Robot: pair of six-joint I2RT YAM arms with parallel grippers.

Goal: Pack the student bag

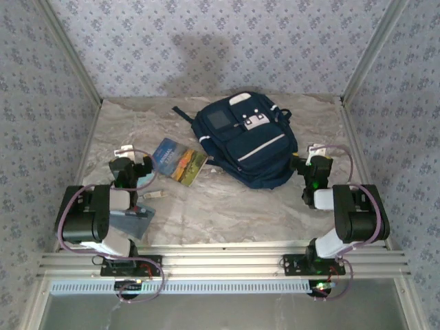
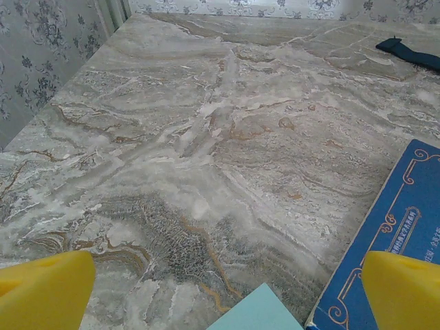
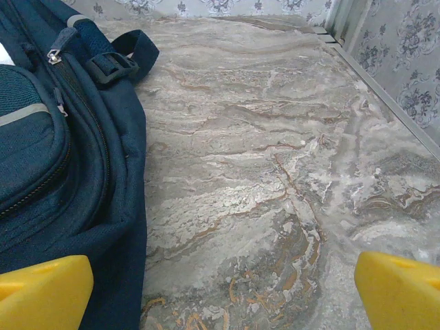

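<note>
Left fingers [image 2: 45, 289]: spread wide, holding nothing, with only the yellow pad tips visible at the lower corners of the left wrist view. Bare marbled worktop [image 1: 227, 206] lies ahead of and between them. A blue book [image 2: 392, 234] lies just ahead of the right-side pad. Its cover is cut off by the frame edge and partly hidden behind that pad, so contact cannot be confirmed. A pale teal sheet [image 2: 258, 313] pokes in between the pads, mostly cut off at the bottom. A dark strap end [image 2: 409, 51] lies far ahead, to the right. Right fingers [image 3: 41, 292]: likewise spread wide and empty. The student bag [image 1: 244, 141] lies flat on the worktop, front panel up, just ahead of and to the left of these fingers. In the right wrist view its navy side runs down behind the left-side pad, and whether the two touch cannot be told. A small pale object [image 1: 155, 196] beside the left fingers is too small to identify.
</note>
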